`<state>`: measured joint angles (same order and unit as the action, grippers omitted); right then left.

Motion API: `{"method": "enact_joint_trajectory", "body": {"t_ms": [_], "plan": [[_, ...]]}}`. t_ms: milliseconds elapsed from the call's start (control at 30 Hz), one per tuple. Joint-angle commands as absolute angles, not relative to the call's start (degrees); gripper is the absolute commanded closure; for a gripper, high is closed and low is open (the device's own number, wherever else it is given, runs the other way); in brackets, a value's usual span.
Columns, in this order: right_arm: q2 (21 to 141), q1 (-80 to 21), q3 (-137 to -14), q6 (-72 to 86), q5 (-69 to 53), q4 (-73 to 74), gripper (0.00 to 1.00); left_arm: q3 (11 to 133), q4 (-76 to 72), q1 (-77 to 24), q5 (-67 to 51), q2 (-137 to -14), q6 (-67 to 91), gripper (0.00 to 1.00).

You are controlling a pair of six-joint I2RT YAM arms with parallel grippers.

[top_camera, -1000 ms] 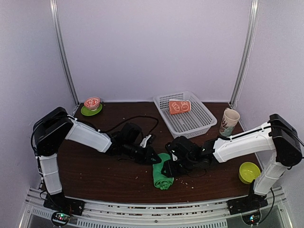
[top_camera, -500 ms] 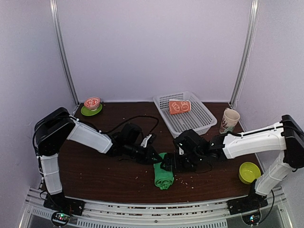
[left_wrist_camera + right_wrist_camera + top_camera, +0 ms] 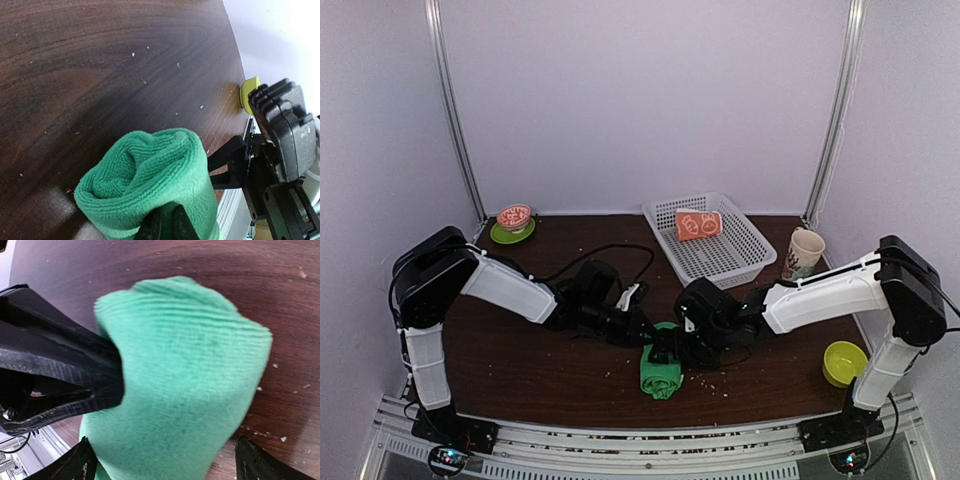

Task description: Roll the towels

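The green towel (image 3: pixel 150 185) is showing as soft, matt cloth with a fine, fuzzy ribbed pile. The table (image 3: pixel 100 60) beneath it is looking like dark wood grain, smooth and faintly glossy, flecked with pale crumbs. At the towel's one o'clock in the top view, the basket (image 3: pixel 732 262) is reading as white plastic lattice, holding the orange towel (image 3: pixel 698 224) of matt printed cloth.

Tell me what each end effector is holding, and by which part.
Left end effector pinches the green towel at one end of the roll. Right end effector straddles the roll with fingers spread; it is not gripping it.
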<state>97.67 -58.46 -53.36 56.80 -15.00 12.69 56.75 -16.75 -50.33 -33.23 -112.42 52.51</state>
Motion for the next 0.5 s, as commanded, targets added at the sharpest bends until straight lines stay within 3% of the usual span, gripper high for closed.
{"method": "enact_joint_trajectory", "body": {"t_ms": [0, 200, 467], "plan": [[97.5, -59.2, -52.8, 57.3, -15.4, 12.3, 0.03, 54.9, -14.7, -50.9, -30.7, -113.3, 51.5, 0.9], [92.5, -58.8, -54.2, 56.6, -12.8, 14.0, 0.02, 54.8, -15.3, -51.1, -31.0, -113.4, 51.8, 0.9], [97.8, -59.3, -57.0, 55.2, -15.0, 17.1, 0.03, 54.8, -14.8, -51.1, -30.7, -113.2, 51.6, 0.9]]}}
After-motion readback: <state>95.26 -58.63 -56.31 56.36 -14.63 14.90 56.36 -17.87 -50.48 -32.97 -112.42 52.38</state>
